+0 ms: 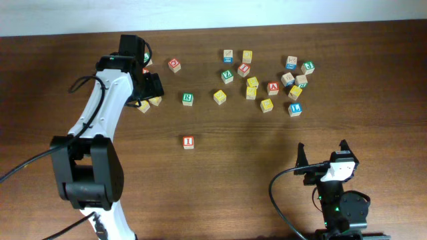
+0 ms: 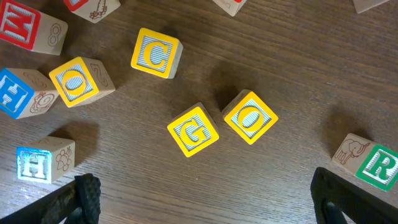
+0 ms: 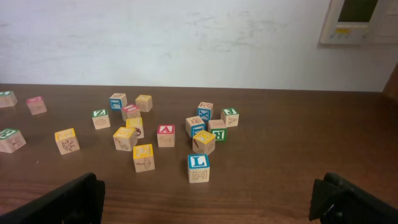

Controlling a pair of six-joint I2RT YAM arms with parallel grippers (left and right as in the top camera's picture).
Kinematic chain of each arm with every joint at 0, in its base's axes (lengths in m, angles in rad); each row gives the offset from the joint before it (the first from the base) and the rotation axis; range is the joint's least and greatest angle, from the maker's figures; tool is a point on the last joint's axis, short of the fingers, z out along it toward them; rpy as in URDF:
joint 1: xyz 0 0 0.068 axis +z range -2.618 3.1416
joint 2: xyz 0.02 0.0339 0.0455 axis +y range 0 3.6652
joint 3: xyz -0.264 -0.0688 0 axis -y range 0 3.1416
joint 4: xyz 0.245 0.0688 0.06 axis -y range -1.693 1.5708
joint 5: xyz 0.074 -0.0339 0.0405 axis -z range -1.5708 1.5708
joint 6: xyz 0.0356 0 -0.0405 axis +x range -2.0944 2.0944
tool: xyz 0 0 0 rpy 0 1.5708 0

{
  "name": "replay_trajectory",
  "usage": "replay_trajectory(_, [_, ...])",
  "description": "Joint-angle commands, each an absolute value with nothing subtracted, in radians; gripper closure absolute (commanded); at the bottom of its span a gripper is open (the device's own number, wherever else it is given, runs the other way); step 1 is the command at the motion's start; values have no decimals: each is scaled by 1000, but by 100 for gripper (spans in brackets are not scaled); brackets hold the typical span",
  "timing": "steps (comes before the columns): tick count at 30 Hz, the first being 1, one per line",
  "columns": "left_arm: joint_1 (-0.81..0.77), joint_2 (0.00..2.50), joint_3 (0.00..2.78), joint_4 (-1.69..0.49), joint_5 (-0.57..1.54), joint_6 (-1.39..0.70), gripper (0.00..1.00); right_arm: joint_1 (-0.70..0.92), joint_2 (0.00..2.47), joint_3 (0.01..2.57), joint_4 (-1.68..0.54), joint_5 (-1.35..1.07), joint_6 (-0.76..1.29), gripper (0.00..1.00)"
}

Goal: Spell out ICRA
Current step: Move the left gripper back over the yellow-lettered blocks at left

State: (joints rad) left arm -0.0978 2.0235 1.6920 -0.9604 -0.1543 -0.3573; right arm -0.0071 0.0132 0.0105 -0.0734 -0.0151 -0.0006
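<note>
Red I (image 1: 188, 141) sits alone mid-frame, green R (image 1: 187, 99) above it — red A (image 1: 273, 88) in the right cluster — yellow C (image 2: 156, 53) upper left in the left wrist view.

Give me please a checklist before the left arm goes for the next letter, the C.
1. I block laid out alone near the front: ok.
2. C block seen by the left wrist camera, letter up: ok.
3. Left jaws open and empty: ok.
4. Left jaws centred over the C block: not ok; the G block and the O block beside it lie nearer the middle.
5. C block touches no neighbour: ok.
6. R block and A block in sight: ok.
</note>
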Motion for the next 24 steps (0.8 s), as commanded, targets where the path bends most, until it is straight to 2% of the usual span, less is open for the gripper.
replay_trajectory(1, [-97, 2037, 1702, -958, -151, -355, 11, -14, 8, 6, -80, -6, -3, 2])
replay_trajectory(3, [-97, 2037, 1702, -954, -154, -396, 6, -14, 8, 6, -80, -6, -3, 2])
replay_trajectory(11, [-95, 2037, 1702, -920, -155, -403, 0, -14, 8, 6, -80, -6, -3, 2])
replay_trajectory(16, [-95, 2037, 1702, -925, -226, -454, 5, -14, 8, 6, -80, -6, -3, 2])
replay_trajectory(24, [-71, 2037, 1702, -908, -237, -459, 3, -14, 8, 6, -80, -6, -3, 2])
